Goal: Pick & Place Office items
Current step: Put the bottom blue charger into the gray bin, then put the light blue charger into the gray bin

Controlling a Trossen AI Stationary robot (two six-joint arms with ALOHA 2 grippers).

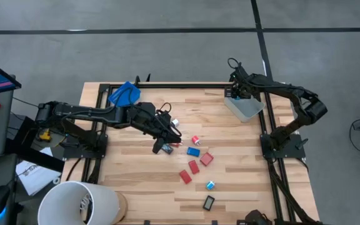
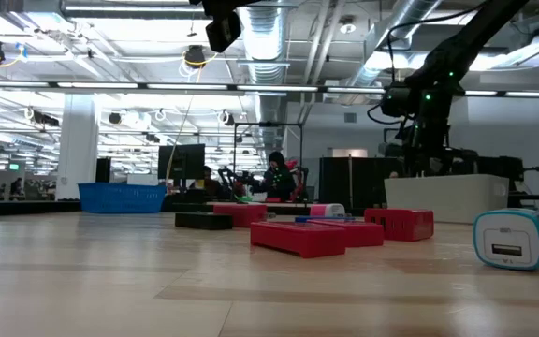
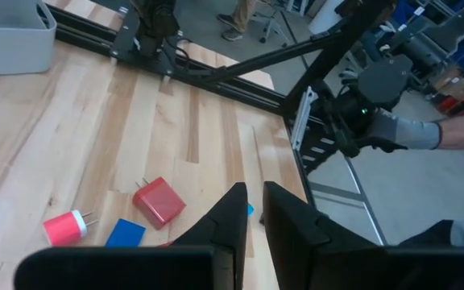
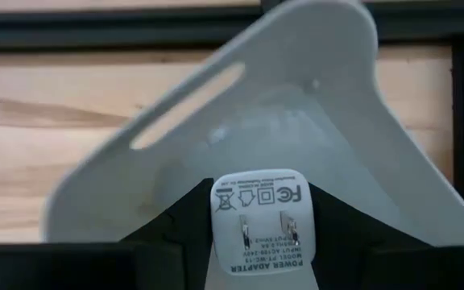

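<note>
Lying nearest the front edge of the table [image 1: 136, 187], at about six o'clock, is a black rectangle [image 1: 209, 202] with a light face, its long axis tilted a little off the near-far line; just beyond it sits a small white and cyan piece [image 1: 210, 185], which the low view shows with a slot in its side. Farther in, three red blocks [image 1: 185, 176] [image 1: 194, 167] [image 1: 206, 159] run in a loose diagonal toward one o'clock, then one blue block [image 1: 193, 151] and a red and white plug piece [image 1: 195, 140] whose two prongs point toward the right edge of the table. At the table's centre the left gripper [image 1: 165, 142] hangs high over the wood beside these pieces; its fingers [image 3: 232, 221] stand almost together with only a thin gap, and nothing can be seen held between them. A small white bit [image 1: 175, 122] lies just behind that gripper. Toward eleven o'clock the blue tray [image 1: 125, 94] rests near the back rail, and its contents cannot be made out. At about one o'clock the clear grey bin [image 1: 245, 107] sits at the back right corner; the inside seen from the right wrist looks bare. The right gripper [image 1: 237, 92] hovers right over the bin, clamped on a white power adapter [image 4: 258, 229] with its label and two prongs facing the wrist camera.
</note>
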